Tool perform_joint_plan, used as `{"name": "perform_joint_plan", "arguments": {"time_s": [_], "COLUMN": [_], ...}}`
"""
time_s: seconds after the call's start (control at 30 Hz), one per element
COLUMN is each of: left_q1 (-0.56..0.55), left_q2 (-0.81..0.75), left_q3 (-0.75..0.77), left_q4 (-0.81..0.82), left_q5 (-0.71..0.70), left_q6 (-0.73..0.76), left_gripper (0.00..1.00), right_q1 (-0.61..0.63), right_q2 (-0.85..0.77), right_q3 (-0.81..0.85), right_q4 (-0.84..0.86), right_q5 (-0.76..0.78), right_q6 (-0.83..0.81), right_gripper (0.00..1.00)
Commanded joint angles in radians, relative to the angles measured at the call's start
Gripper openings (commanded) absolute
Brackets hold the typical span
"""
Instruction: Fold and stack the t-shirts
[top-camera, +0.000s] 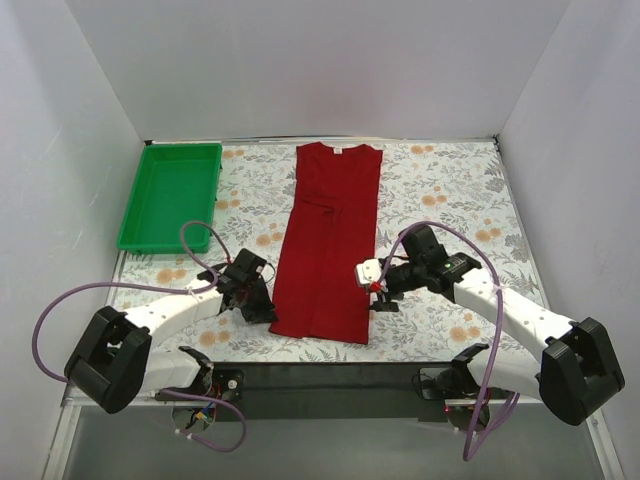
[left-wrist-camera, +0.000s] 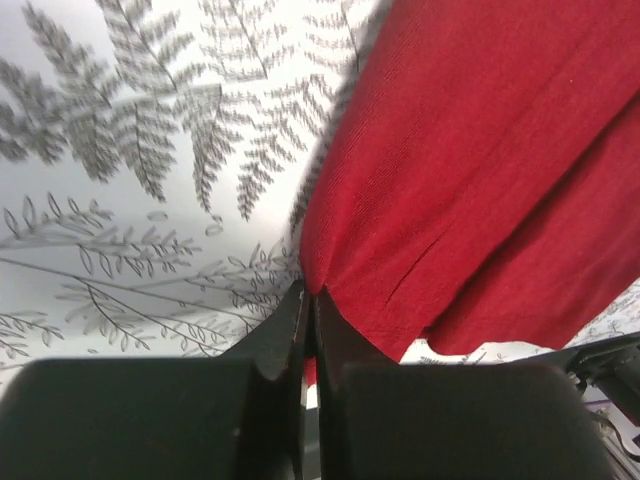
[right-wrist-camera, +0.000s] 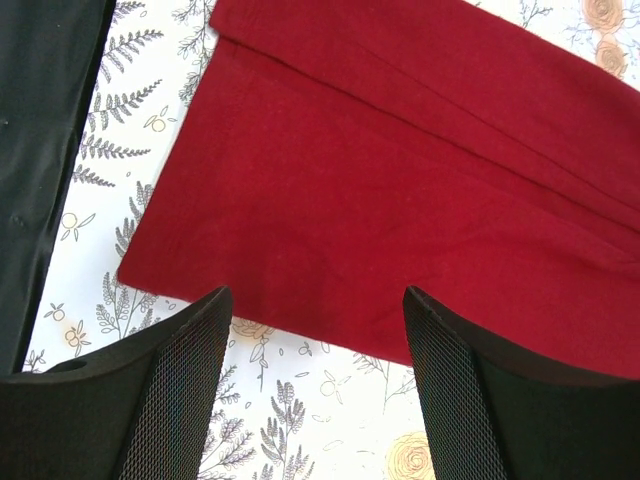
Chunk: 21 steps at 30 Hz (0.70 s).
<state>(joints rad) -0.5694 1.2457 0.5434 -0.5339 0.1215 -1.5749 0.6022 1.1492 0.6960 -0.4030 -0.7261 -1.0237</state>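
Pinching t-shirt (top-camera: 328, 245) corner, left end effector (left-wrist-camera: 308, 295), right end effector (right-wrist-camera: 315, 295) wide above hem.

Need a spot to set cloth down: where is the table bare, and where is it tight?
Widest bare patch: the floral tablecloth between the t-shirt and the right wall, far half. A narrower strip lies between the green tray and the t-shirt. Crowded: the near end, where the left gripper pinches the hem corner and the open right gripper is at the other edge.
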Motion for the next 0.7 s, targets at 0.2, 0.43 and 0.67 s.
{"name": "perform_joint_plan", "arguments": {"time_s": [0.2, 0.43, 0.67], "left_q1": [-0.083, -0.083, -0.083], "left_q2": [-0.123, -0.346, -0.496], "left_q3": [-0.072, 0.032, 0.136], "left_q4": [-0.054, -0.138, -0.085], "left_q5": [0.056, -0.011, 0.056], "left_q6": [-0.109, -0.083, 0.126], "left_gripper": [0.00, 0.56, 0.63], "right_q1": [-0.010, 0.019, 0.191], "right_q2": [-0.054, -0.062, -0.043], "right_q3": [-0.023, -0.036, -0.095], "right_q4": [0.033, -0.177, -0.188], "right_q5": [-0.004, -0.114, -0.023], "right_q6": [-0.022, -0.220, -0.176], "right_gripper": [0.65, 0.78, 0.79]}}
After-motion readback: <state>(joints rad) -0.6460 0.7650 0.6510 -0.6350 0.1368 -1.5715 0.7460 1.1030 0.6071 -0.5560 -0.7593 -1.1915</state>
